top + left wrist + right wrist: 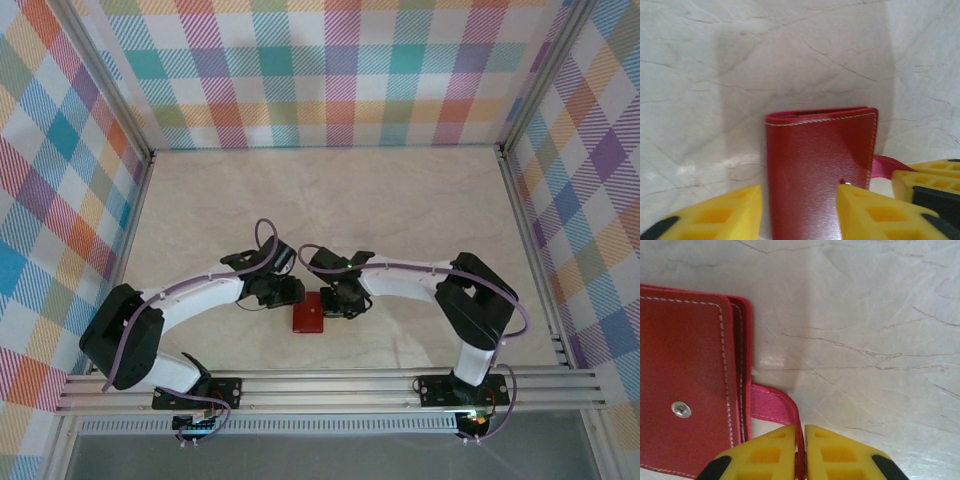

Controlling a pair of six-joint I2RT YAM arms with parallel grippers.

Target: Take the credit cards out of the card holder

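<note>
Marble-patterned, pale and veined, the worktop point(330, 200) carries one task thing: the card holder point(307, 317), a flat red wallet lying near the front edge, midway between the two arm bases. The left arm point(190, 300) and the right arm point(420, 275) curve inward and meet over it.

The wallet lies folded shut, cover side up with its stitched edge showing, so I take the credit cards to be inside; none lies out on the marble.

The left end effector point(799, 192) has its jaws parted and straddles the wallet. One yellow finger point(725, 215) stands just clear of the wallet's edge and the other sits over the cover, so it does not appear to clamp anything. The right end effector point(801, 430) is slightly open around the snap tab point(771, 402), the pinkish-red strap that loops out from the wallet's side. The metal stud point(681, 409) on the cover sits bare, so the tab looks unfastened.

By my reading the task is at its start: the tab is not yet gripped, and opening the flap and drawing out each card remain to be done.
</note>
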